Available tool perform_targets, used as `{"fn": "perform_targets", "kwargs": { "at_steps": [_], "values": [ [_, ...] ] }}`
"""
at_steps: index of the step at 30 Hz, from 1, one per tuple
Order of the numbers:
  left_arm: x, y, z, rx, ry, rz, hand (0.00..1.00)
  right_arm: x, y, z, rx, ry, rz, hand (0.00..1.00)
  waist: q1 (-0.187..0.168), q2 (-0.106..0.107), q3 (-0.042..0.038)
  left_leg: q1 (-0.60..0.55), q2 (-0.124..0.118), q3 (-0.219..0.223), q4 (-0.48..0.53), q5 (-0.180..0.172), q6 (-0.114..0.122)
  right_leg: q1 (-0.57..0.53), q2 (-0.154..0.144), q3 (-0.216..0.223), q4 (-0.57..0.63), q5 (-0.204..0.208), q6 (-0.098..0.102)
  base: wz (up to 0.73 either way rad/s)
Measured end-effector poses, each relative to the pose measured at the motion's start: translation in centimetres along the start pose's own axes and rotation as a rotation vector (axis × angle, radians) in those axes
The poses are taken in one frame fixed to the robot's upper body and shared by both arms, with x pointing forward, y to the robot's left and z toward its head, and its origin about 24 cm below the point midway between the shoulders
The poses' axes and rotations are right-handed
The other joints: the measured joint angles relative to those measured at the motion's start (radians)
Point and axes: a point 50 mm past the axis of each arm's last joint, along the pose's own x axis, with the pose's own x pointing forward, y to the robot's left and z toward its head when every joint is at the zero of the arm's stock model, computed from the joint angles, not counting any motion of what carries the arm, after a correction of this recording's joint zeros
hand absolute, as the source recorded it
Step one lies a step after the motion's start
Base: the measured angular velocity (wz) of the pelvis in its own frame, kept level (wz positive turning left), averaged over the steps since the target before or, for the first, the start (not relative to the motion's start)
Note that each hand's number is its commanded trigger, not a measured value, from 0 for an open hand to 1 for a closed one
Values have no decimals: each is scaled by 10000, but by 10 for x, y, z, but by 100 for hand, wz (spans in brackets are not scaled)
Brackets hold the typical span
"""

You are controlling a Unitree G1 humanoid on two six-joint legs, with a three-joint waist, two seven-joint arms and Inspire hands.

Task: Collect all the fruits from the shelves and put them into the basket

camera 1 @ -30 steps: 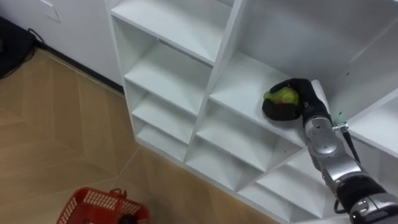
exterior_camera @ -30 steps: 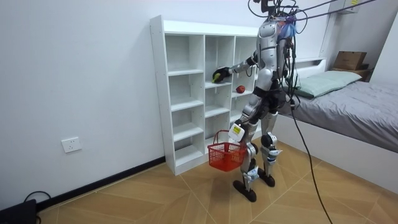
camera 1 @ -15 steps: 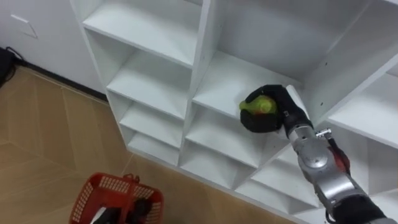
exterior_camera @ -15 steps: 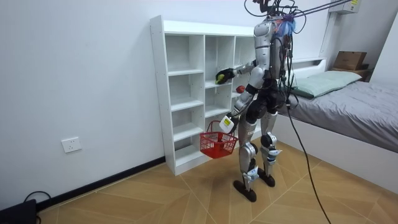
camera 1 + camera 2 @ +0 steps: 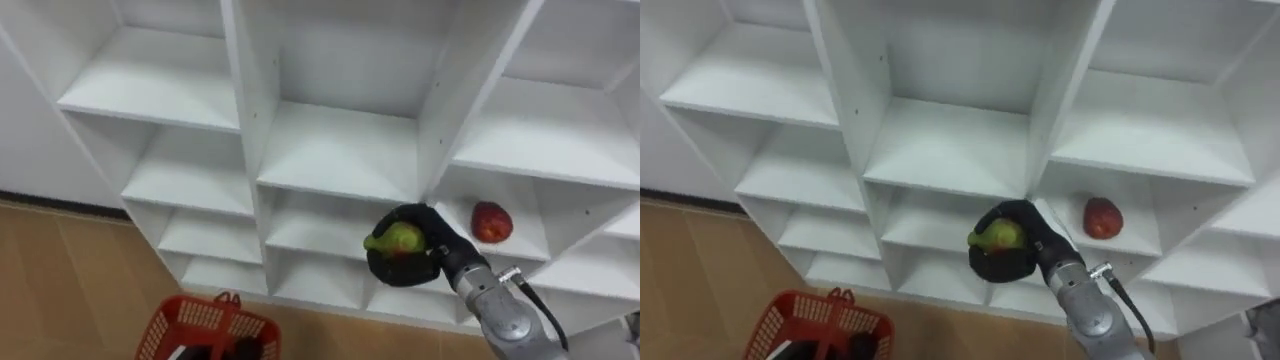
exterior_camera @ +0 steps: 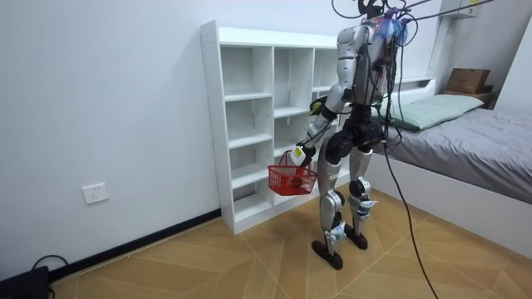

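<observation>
Pulled my right hand (image 5: 418, 266) back out of the closet (image 5: 247, 120), clamped on the green fruit (image 5: 399, 239); red basket (image 5: 206, 322) lower left.

A yellow-green fruit (image 5: 398, 238) sits in the curled right hand (image 5: 412, 270). A red fruit (image 5: 491, 222) lies on a closet (image 5: 340, 150) shelf at its 3 o'clock.
</observation>
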Motion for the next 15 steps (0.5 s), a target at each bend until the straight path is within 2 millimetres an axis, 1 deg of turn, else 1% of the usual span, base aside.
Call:
{"fn": "perform_targets", "kwargs": {
  "at_steps": [3,6,7,10,11,12,15],
  "values": [
    [0,-2,1,97,-72,-108,100,-1,2,2,-58,-104,188,100,-131,8,3,214,39,265,-155,-2,2,26,40,279,-6,1,2,-27],
    [0,-6,1,242,-98,-245,100,-2,5,1,-46,-70,238,100,-254,59,26,346,62,441,-221,-9,10,8,63,470,1,3,3,-19],
    [0,-6,1,254,-94,-272,100,-3,6,0,-18,-23,255,100,-262,71,22,376,66,469,-250,-11,11,5,63,487,1,3,3,-13],
    [1,-9,2,356,-120,-355,100,-9,11,-7,114,240,384,100,-271,152,62,480,91,585,-337,-15,12,4,77,536,8,4,3,-14],
    [0,-10,1,341,-112,-370,100,-10,13,-9,159,296,487,100,-268,205,78,527,104,655,-391,-15,13,-10,95,652,16,4,2,-19],
    [1,-12,1,307,-120,-385,100,-11,15,-10,226,332,585,100,-275,251,64,546,120,700,-452,-16,12,-63,116,705,33,6,0,-19],
    [2,-17,5,82,-242,-376,100,-12,22,-11,294,373,832,100,-291,341,89,540,142,743,-458,-22,2,-97,143,758,34,16,-14,-9]
  ]
}}
